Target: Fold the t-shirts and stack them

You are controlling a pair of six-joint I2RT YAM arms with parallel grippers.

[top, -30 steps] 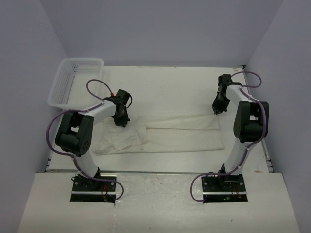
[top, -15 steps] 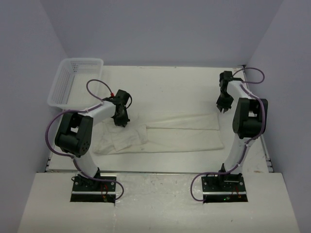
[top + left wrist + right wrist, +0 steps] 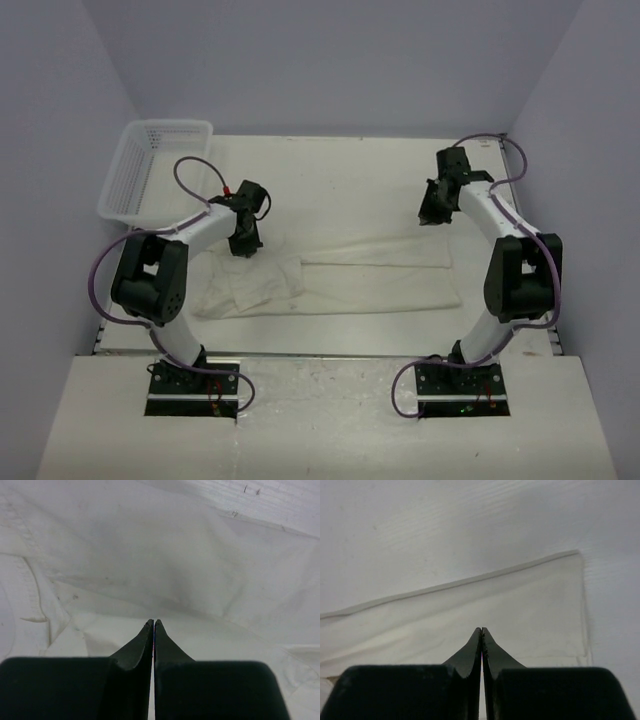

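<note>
A white t-shirt [image 3: 350, 280] lies folded into a long strip across the middle of the table, its left end rumpled. My left gripper [image 3: 243, 245] hovers over that rumpled left end, jaws shut, with nothing seen between them. In the left wrist view my left gripper [image 3: 153, 623] points at creased cloth [image 3: 150, 555]. My right gripper [image 3: 430, 215] is shut and empty just above the shirt's far right edge. In the right wrist view my right gripper [image 3: 482, 630] sits over the flat cloth [image 3: 470, 612], with the hem and right corner visible.
A white plastic basket [image 3: 150, 165] stands at the far left corner. The pale table [image 3: 340, 180] is walled by grey panels at the back and sides.
My right gripper swung out to the right, then came back left over the shirt's far right edge. My left gripper shifted slightly up and away over the shirt's left end.
</note>
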